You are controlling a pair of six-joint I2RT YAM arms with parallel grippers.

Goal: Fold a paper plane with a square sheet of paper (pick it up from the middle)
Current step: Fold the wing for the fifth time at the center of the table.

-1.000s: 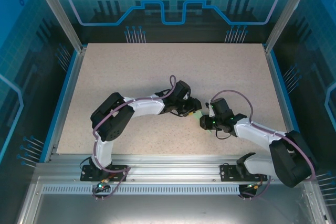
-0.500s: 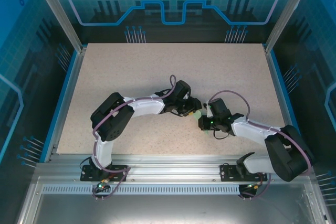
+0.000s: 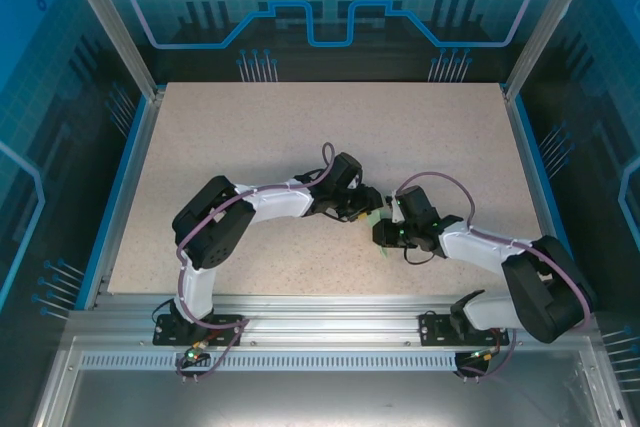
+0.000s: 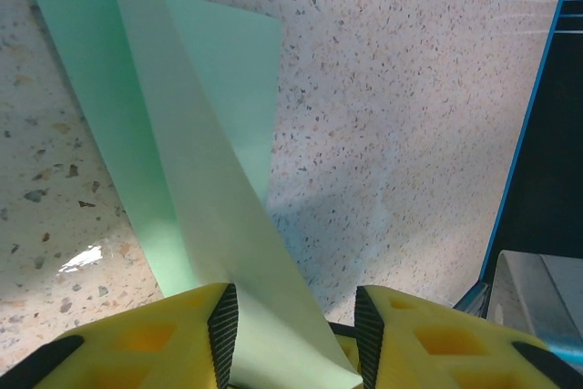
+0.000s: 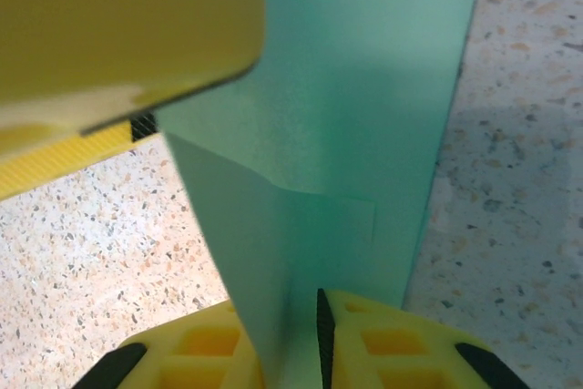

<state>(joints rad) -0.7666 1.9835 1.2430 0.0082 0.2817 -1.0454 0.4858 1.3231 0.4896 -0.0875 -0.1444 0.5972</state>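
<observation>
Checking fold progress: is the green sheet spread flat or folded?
Folded, partly: a paler flap lies doubled over the sheet, running between the fingers of the left pincer.

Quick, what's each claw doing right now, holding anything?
Left gripper: jaws partly apart, the paper running between them; whether it grips cannot be told.
Right gripper: nearly closed, the paper between its fingers but not pinched.

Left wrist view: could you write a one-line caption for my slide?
Folded mint-green paper on the speckled table, one strip passing between the yellow fingers of the left gripper.
</observation>
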